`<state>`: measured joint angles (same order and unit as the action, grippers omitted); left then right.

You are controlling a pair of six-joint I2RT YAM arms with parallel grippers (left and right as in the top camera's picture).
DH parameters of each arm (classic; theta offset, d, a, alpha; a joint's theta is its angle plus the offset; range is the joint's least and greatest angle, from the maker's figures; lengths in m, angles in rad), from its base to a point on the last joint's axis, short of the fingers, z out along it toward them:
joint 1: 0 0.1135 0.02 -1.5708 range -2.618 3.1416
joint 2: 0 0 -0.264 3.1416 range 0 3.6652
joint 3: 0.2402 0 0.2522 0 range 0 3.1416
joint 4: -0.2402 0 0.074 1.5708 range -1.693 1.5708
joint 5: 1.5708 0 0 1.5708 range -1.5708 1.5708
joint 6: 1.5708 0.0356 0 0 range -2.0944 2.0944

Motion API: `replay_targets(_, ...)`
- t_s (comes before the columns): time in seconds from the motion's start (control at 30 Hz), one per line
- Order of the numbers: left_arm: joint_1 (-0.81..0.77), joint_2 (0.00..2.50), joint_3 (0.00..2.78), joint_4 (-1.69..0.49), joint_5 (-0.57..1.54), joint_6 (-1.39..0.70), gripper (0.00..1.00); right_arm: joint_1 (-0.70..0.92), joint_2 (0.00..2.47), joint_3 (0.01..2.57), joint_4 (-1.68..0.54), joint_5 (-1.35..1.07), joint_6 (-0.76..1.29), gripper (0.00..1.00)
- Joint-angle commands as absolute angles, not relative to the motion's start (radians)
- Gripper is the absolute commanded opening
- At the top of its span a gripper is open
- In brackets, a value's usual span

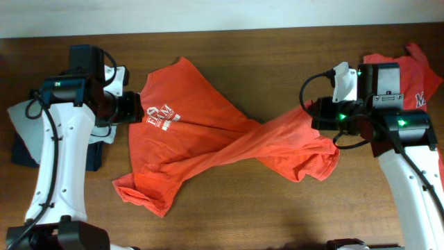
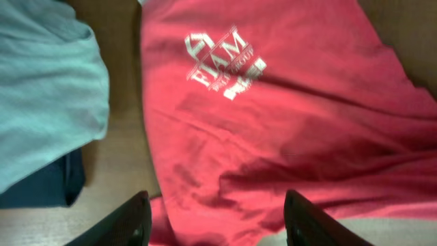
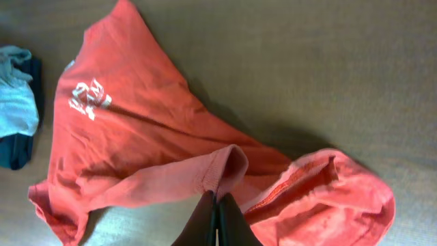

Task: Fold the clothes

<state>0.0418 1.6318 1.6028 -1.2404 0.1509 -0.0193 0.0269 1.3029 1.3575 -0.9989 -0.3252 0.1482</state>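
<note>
**Left wrist view.** Nearest the lens, the two dark fingers (image 2: 130, 222) of the left hand (image 2: 217, 198) stand well apart and clamp nothing. They straddle the near edge of the orange-red T-shirt (image 2: 293, 137). Beyond them the white chest lettering (image 2: 225, 65) lies flat. It shows largest in this view, though its small words cannot be read. To one side a pale blue-green cloth (image 2: 48, 89) partly overlaps a dark navy cloth (image 2: 41, 188). A strip of bare wooden counter (image 2: 123, 143) separates both from the T-shirt.

**Right wrist view.** Nearest the lens, the right hand (image 3: 216, 198) has its fingers pressed together on a raised fold of the T-shirt's hem, a grip that the overhead camera also shows. Just beside the fold, the fabric bunches into a rumpled loop. Farther off, the chest panel spreads flat, and the two cloths sit at the far edge of the frame.

**Overhead view.** This view alone shows the whole garment. The T-shirt lies in the middle of the counter, twisted across itself at its waist, and spans from the left hand at the collar side to the right hand. At the far right corner, partly hidden behind the right arm, lies a second T-shirt (image 1: 416, 69) of the same colour. Neither wrist camera shows it.
</note>
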Motion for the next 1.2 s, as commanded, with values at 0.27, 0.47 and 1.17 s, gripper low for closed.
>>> replay_targets(0.27,-0.177,1.615,1.578,-1.370,0.199,0.084,0.62,0.033,1.303,1.365,-0.829,-0.313,0.245,0.04)
replay_targets(0.47,-0.380,1.615,1.363,-1.279,0.117,0.114,0.56,0.033,1.303,1.365,-0.829,-0.313,0.244,0.04)
replay_targets(1.17,-0.519,1.631,0.907,-0.775,-0.051,-0.035,0.46,0.033,1.303,1.365,-0.833,-0.313,0.245,0.04)
